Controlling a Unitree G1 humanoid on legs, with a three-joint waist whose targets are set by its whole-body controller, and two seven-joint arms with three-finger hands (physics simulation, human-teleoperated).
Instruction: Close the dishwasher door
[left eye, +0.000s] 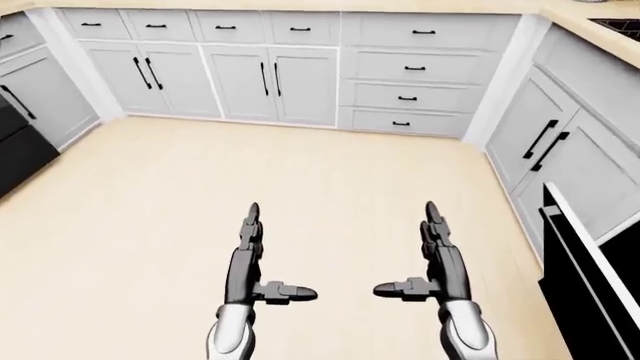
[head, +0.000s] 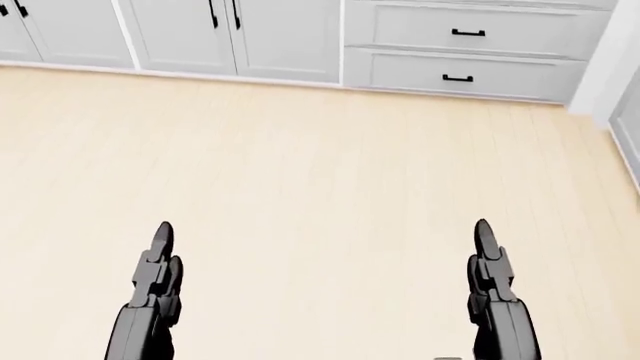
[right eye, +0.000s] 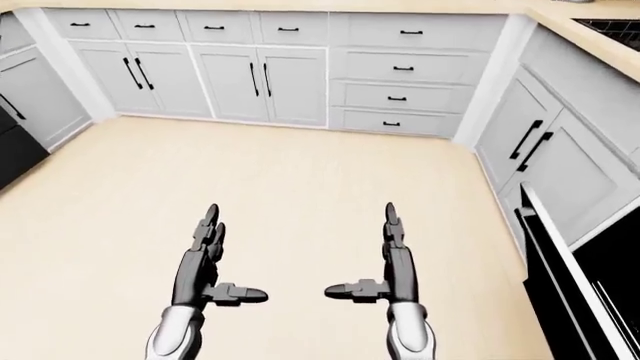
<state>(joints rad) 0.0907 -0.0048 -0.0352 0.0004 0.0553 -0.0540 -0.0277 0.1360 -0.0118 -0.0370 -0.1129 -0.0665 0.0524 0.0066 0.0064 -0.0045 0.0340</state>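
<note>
Ahead of me lies a wide stretch of pale wood floor (left eye: 300, 172), bounded at the top of the eye views by a run of grey-white base cabinets (left eye: 270, 79) and at the right by a second run (right eye: 545, 161) meeting the first at a corner post (left eye: 505, 75). My two hands hang over this floor, well apart from every cabinet face. My left hand (left eye: 250, 251) has its long fingers extended straight and its thumb turned inward, holding nothing; my right hand (left eye: 440, 255) mirrors it, fingers straight, thumb inward, likewise spread and holding nothing. A clear lane of floor shows between them.

Counted in the left-eye view: four shallow drawers along the top of the far run, two pairs of cupboard doors beneath them, and a stack of four drawers (left eye: 410, 75) beside the corner post (each with one black bar handle). The head view shows only the lower cabinet fronts and both fingertips.

At the right edge, low in the eye views, the dishwasher door (right eye: 560, 277) stands away from its cabinet, white-edged and black-faced, with the dark dishwasher cavity (right eye: 620, 270) showing to its right; I cannot tell what the cavity holds. A black appliance (left eye: 20, 146) sits at the left edge. Pale countertop (right eye: 570, 34) caps the right run.
</note>
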